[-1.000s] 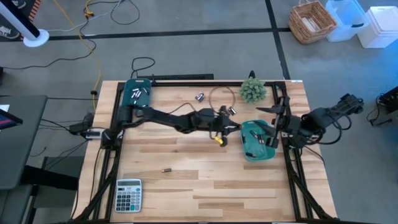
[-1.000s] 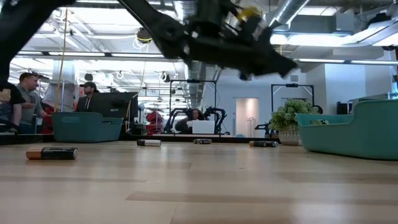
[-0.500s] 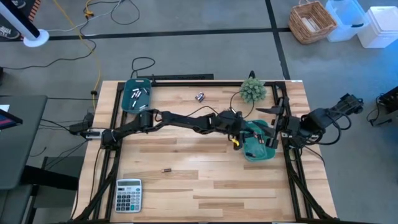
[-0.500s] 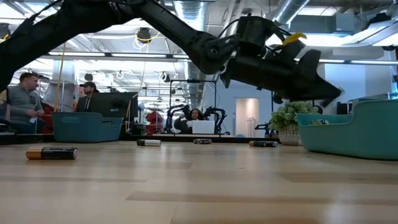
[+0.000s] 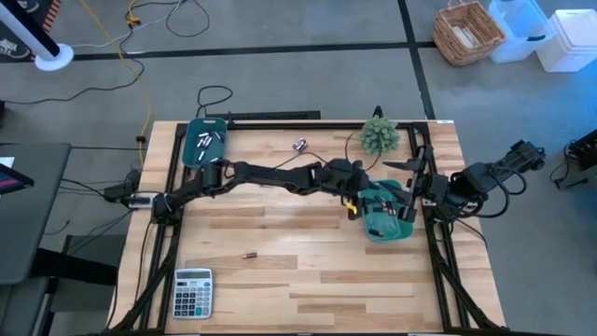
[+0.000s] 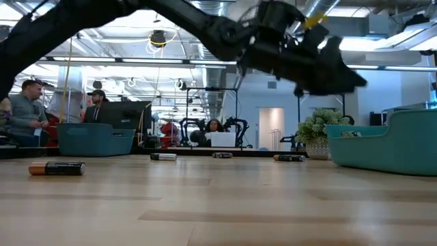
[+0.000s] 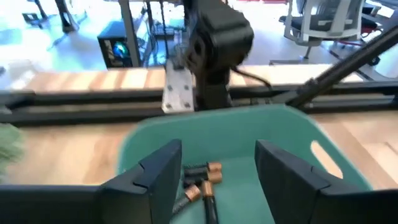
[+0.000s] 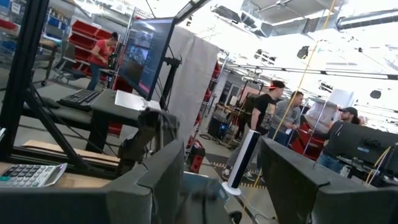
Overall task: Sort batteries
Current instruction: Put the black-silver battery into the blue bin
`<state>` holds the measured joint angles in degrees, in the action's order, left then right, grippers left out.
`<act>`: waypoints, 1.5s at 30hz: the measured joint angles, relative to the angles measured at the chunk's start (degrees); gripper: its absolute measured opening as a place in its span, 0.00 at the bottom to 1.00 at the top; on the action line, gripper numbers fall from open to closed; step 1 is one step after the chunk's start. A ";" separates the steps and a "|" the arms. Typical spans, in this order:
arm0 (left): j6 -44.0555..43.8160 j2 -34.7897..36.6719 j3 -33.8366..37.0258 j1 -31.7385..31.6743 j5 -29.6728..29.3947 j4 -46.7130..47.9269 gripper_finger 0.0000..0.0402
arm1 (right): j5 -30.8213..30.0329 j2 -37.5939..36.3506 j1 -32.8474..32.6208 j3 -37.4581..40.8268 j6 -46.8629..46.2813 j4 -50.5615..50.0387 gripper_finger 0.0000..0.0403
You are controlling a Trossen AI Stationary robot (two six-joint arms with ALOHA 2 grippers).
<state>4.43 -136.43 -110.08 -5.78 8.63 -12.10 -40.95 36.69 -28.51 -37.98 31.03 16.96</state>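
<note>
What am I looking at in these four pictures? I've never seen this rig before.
Two dark robot arms work at a wooden table, sorting batteries. One camera looks straight down, one sits at table height, and one rides on each wrist. The left gripper, jaws open and empty, hovers over the teal bin at the right, with batteries lying in it. The right gripper, jaws open, waits at the right edge. A second teal tray, a plant, a calculator and a loose battery also sit on the table.
</note>
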 joint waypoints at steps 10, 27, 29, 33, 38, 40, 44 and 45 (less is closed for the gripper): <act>0.39 17.83 24.41 -1.32 -4.35 -11.85 0.35 | -0.11 0.05 0.00 0.00 -1.23 -0.29 0.55; -1.27 63.20 71.42 7.78 -31.51 -22.03 0.27 | 14.00 21.34 14.75 -0.02 -15.66 7.89 0.55; -1.27 67.54 74.71 9.14 -34.50 -21.60 0.27 | 15.71 25.31 16.61 -1.30 -17.72 9.07 0.55; -1.25 75.81 80.31 11.30 -38.63 -21.31 0.27 | 21.98 35.53 20.12 -6.83 -21.82 9.06 0.55; -2.40 84.33 85.79 12.57 -40.48 -17.72 0.27 | 23.52 48.48 21.97 -15.67 -21.19 8.51 0.55; -3.61 86.91 87.15 12.97 -41.10 -15.21 0.27 | 25.50 52.86 22.78 -19.33 -21.28 7.19 0.55; -4.48 91.67 90.11 13.36 -41.48 -14.28 0.27 | 32.33 62.02 25.80 -27.25 -23.53 1.78 0.55; -4.34 92.77 90.72 13.46 -41.51 -14.22 0.27 | 33.61 64.16 26.74 -29.46 -23.90 0.42 0.55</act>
<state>0.09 -43.66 -19.36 7.68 -32.88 -26.32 -7.34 100.84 -1.78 -67.43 7.12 17.38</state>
